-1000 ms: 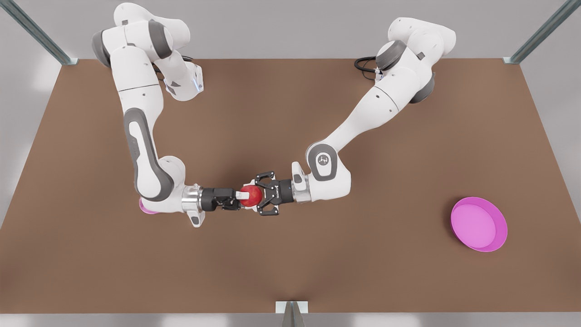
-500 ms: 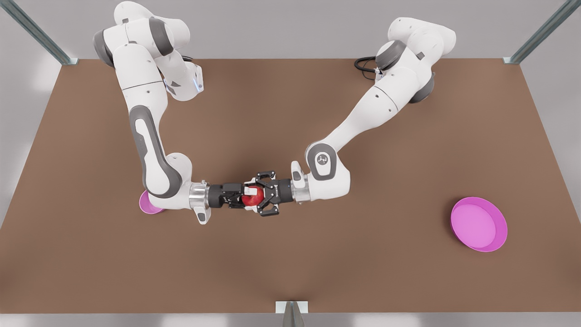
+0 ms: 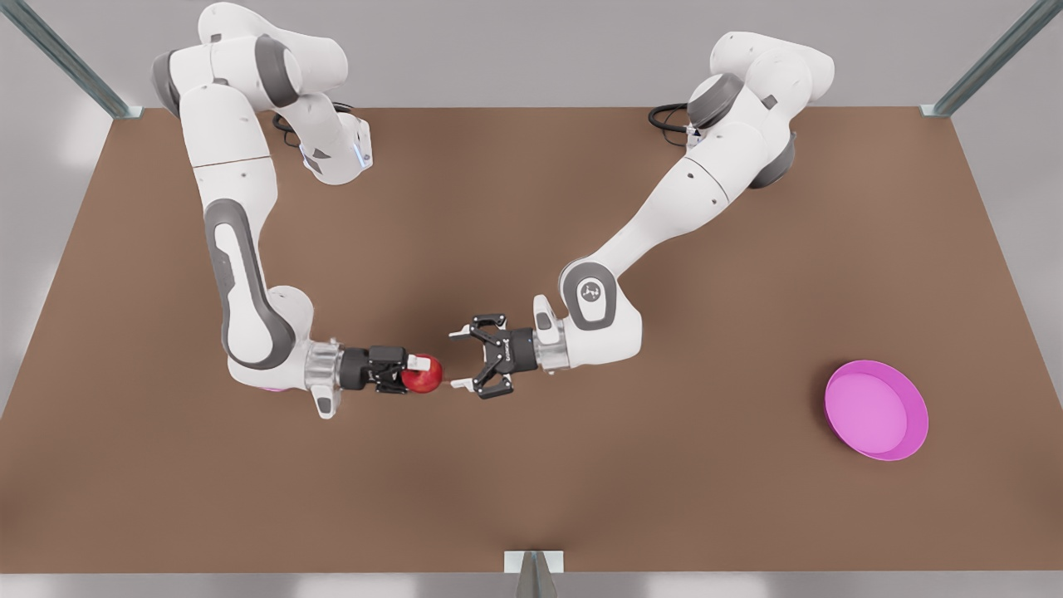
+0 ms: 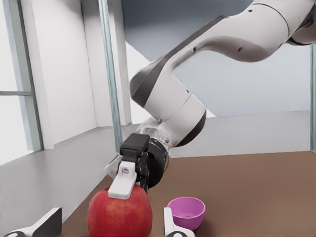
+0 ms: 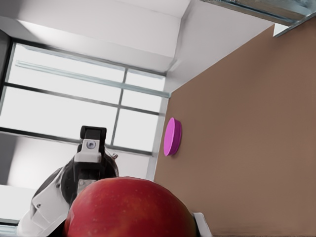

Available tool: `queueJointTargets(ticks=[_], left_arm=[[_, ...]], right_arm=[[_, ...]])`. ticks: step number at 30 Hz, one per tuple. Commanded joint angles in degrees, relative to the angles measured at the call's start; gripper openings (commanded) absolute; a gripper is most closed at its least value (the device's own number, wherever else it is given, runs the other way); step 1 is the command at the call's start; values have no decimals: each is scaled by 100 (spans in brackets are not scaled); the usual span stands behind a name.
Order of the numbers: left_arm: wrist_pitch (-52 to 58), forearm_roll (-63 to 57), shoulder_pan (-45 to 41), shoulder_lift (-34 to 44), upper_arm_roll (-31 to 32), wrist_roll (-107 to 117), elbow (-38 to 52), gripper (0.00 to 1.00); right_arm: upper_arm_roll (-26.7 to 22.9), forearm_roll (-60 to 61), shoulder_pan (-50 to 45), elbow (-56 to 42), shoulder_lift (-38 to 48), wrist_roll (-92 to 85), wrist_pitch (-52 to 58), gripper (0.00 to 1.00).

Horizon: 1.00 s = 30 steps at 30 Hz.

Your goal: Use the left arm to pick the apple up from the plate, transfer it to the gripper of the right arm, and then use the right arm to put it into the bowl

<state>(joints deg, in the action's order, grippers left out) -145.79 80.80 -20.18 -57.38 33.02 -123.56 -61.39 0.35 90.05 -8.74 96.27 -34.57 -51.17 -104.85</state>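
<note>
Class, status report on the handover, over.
Left gripper open, apart from apple. Right gripper shut on apple. Bowl near right arm's wrist.

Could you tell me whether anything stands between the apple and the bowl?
No separate object does. The right gripper holds the apple; the bowl sits on the table near that arm's own wrist. The left gripper is open, apart.

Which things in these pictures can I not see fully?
Bowl: front view, almost wholly hidden under the right arm.
Apple: both wrist views, bottom cut by the edge; right pincer covers part.
Left pincer, open: left wrist view, fingers cut by the edge.
</note>
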Motion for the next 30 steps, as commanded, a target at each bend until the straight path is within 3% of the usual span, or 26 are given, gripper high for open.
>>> queueJointTargets(ticks=[1, 3, 5, 6, 8, 10, 12, 13, 14, 16, 17, 18, 19, 25, 30], left_arm=[[7, -3, 84, 8, -33, -125, -5, 99], [24, -441, 603, 34, -243, 1218, -93, 100], [42, -2189, 928, 78, -358, 3177, -102, 100], [182, -3718, 1112, 166, -428, 4899, -137, 100], [1139, -6347, 1552, 306, -420, 7810, -119, 100], [2677, -7331, 2281, 544, -428, 9173, -93, 100], [4004, -9528, 2493, 1211, -543, 10271, -93, 100], [4733, -9846, 2685, 1536, -534, 10413, -93, 100], [5534, -9838, 2862, 2064, -543, 10667, -93, 100], [6001, -9531, 2889, 2960, -787, 12021, -285, 100], [5800, -8574, 2125, 3794, -2244, 12118, -1040, 100], [5044, -7887, 1710, 4788, -3047, 12180, -2236, 100], [5025, -7887, 1737, 5123, -3056, 12241, -2448, 100], [5561, -8159, 1781, 3998, -3047, 13295, -1253, 100], [5526, -8159, 1816, 3884, -3056, 14034, -1244, 100]], right_arm=[[0, -611, 153, 23, 30, -183, -9, 75], [9, -1261, 443, 181, 170, -165, 26, 75], [0, -1806, 697, 314, 284, -148, 18, 75], [0, -2246, 970, 296, 276, -148, 26, 75], [-26, -2641, 1084, 287, 276, -156, 18, 75], [-17, -2897, 1208, 270, 302, -156, 35, 75], [-17, -3248, 1374, 235, 302, -156, 35, 75], [-26, -3388, 1410, 234, 328, -156, 35, 76], [-26, -3573, 1532, 234, 355, -156, 35, 76], [-26, -4056, 1779, 147, 390, -139, 26, 75], [-26, -4311, 1884, 129, 425, -121, 35, 75], [-26, -4584, 1981, 120, 434, -121, 18, 75], [-35, -4768, 1999, 120, 434, -112, -9, 75], [-44, -5735, 2148, 94, 364, -86, -114, 76], [-158, -6007, 2148, 103, 293, -77, -158, 76]])
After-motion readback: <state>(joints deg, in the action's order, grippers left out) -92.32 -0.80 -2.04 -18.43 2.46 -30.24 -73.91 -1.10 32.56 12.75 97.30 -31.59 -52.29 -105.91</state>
